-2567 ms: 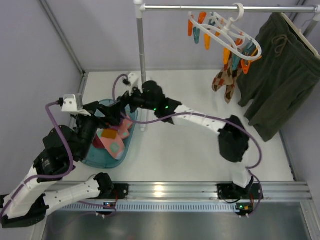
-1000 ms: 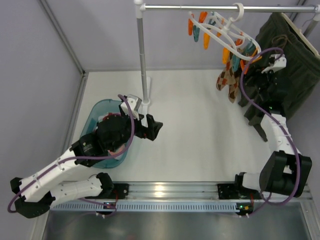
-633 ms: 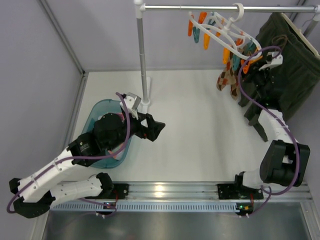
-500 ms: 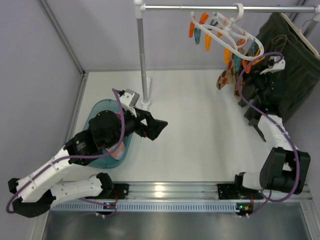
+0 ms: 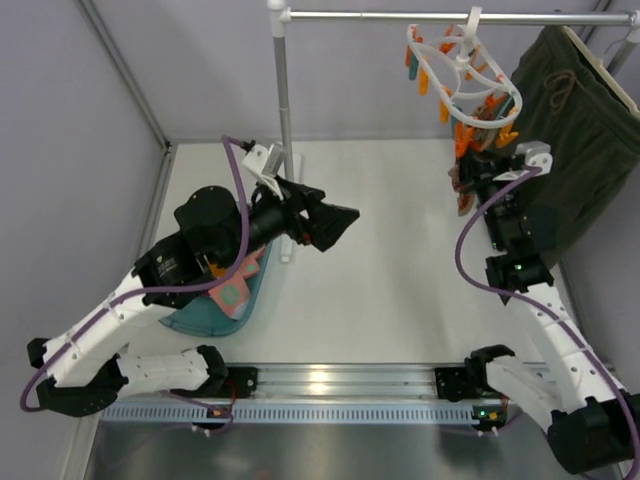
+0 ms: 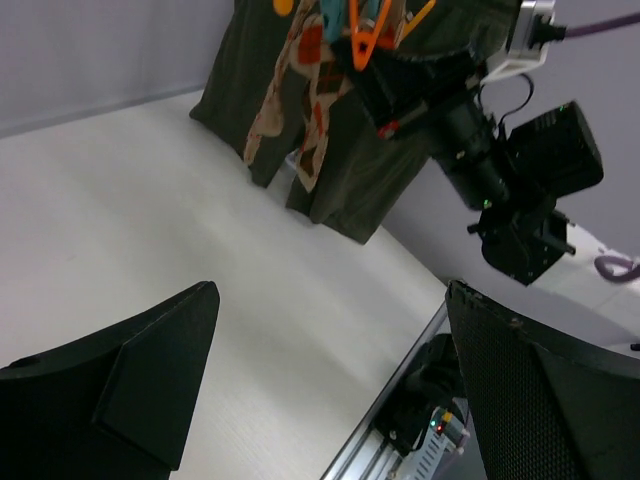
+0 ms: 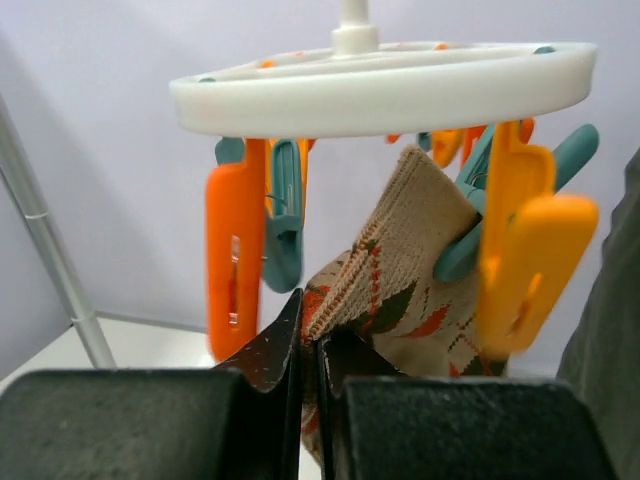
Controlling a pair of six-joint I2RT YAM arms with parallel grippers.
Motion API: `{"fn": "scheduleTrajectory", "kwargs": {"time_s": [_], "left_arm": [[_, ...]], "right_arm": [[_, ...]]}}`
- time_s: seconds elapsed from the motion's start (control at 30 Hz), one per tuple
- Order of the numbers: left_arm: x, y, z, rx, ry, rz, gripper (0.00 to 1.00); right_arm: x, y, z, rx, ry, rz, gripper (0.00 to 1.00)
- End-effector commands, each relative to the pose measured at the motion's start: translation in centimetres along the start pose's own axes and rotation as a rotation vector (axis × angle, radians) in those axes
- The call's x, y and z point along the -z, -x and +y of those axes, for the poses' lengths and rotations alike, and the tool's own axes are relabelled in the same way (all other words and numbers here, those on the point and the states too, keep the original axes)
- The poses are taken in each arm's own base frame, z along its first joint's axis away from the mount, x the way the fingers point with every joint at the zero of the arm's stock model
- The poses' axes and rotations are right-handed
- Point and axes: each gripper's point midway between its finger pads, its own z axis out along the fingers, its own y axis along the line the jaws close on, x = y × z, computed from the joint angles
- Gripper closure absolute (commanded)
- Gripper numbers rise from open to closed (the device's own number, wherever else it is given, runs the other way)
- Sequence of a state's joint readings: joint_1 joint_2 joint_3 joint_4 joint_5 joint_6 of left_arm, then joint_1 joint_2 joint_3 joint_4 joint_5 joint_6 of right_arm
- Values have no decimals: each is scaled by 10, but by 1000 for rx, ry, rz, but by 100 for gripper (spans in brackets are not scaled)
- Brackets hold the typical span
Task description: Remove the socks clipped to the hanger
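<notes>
Blue bin, lower left of the overhead view: mostly hidden under the left arm. A pink sock shows inside; other contents unreadable. Left gripper, mid-frame: jaws spread wide, empty. Hanger hooked on the rail, upper right. Right gripper just below it, too small overhead to read. The wrist view settles it: fingers closed on the side edge of the argyle sock, whose top is pinned by a teal peg. The sock's bottom is cut off behind the fingers.
</notes>
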State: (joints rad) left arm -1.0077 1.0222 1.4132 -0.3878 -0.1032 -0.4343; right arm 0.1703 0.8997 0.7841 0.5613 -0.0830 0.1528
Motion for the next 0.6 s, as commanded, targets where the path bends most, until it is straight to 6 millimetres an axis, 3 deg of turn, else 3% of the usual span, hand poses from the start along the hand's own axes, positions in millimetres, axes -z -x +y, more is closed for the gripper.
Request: {"fn": "scheduleTrajectory", "kwargs": {"time_s": [0.0,0.13,0.17,0.23,0.33,0.47,0.53,0.57], "left_arm": [[-12,47,-17,-22,-28,-116,1],[-28,64,-18,-48,2,-148,1],[-38,66,-15,-60,29,-148,1],[-50,62,-7,-89,71,-141,1],[-72,47,5,-112,112,-104,1],[-97,16,28,-124,148,-38,1],[-102,18,32,-141,112,-80,1],[-106,-7,43,-152,116,-47,1]], "right_arm": [[6,-18,3,59,-110,75,100],[2,-26,33,113,-102,113,100],[0,-35,49,135,-71,139,100],[-5,-32,59,143,-74,143,100],[-9,-38,90,134,-30,172,100],[-14,-40,106,66,-39,209,100],[-14,-36,108,31,-60,211,100],[-12,-40,107,13,-74,234,100]]}}
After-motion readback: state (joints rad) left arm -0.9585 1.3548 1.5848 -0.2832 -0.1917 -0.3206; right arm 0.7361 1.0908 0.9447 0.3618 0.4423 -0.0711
